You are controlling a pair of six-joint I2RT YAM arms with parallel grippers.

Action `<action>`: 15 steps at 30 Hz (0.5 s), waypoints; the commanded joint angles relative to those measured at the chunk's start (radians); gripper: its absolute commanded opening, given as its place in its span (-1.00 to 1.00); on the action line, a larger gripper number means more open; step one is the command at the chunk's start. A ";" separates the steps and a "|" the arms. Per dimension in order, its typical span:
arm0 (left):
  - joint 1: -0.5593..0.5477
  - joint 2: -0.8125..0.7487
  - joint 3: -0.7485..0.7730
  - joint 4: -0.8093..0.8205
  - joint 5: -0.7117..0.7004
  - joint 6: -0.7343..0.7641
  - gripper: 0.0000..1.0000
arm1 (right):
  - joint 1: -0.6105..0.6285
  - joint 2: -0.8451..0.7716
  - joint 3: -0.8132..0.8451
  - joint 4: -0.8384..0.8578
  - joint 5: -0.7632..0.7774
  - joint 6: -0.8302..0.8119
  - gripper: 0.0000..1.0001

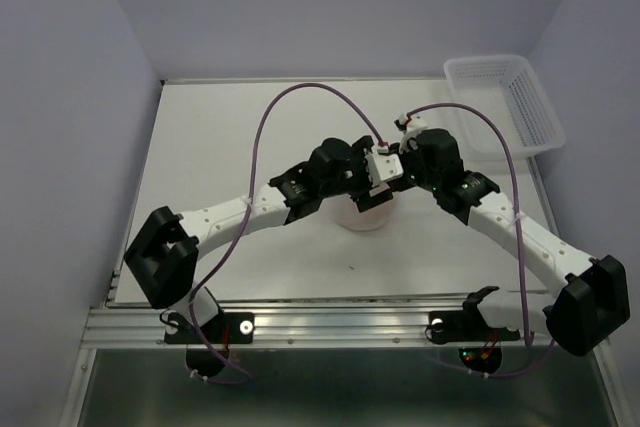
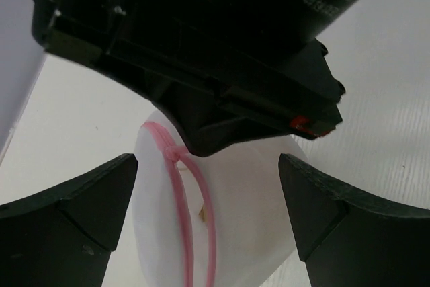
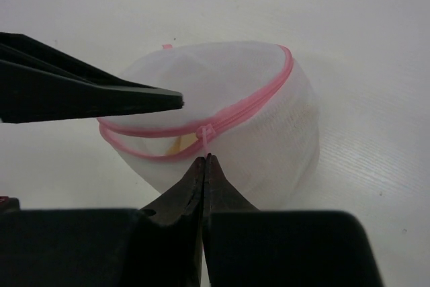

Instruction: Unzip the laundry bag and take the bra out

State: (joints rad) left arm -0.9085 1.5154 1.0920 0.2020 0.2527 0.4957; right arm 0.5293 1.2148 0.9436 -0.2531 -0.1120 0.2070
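Observation:
The laundry bag (image 1: 362,217) sits mid-table, a white mesh pouch with a pink zipper rim (image 3: 259,102). The zipper is partly open, and a sliver of the beige bra (image 3: 179,144) shows in the gap; it also shows in the left wrist view (image 2: 201,214). My right gripper (image 3: 205,159) is shut on the pink zipper pull (image 3: 206,134) at the bag's near side. My left gripper (image 2: 208,199) is open, its fingers (image 2: 94,213) straddling the bag (image 2: 255,199). One left finger (image 3: 101,95) shows in front of the bag in the right wrist view. Both grippers meet over the bag in the top view (image 1: 380,187).
A white lattice plastic basket (image 1: 505,99) stands at the table's back right corner. The right gripper's black body (image 2: 201,58) hangs close above the bag in the left wrist view. Purple cables (image 1: 300,97) arc over both arms.

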 commanded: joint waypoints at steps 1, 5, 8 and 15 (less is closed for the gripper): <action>-0.018 0.043 0.092 -0.028 -0.073 -0.032 0.93 | 0.011 -0.049 0.031 0.035 0.020 0.009 -0.99; -0.021 0.083 0.109 -0.053 -0.136 -0.022 0.47 | 0.011 -0.069 0.021 0.034 0.031 0.005 -0.99; -0.023 0.083 0.105 -0.068 -0.150 -0.002 0.28 | 0.011 -0.075 0.014 0.035 0.038 0.000 -0.99; -0.021 0.088 0.121 -0.064 -0.179 0.021 -1.00 | 0.011 -0.080 0.011 0.032 0.086 0.000 -0.99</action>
State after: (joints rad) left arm -0.9276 1.6119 1.1648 0.1478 0.0982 0.5007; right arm 0.5316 1.1709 0.9390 -0.2775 -0.0761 0.2089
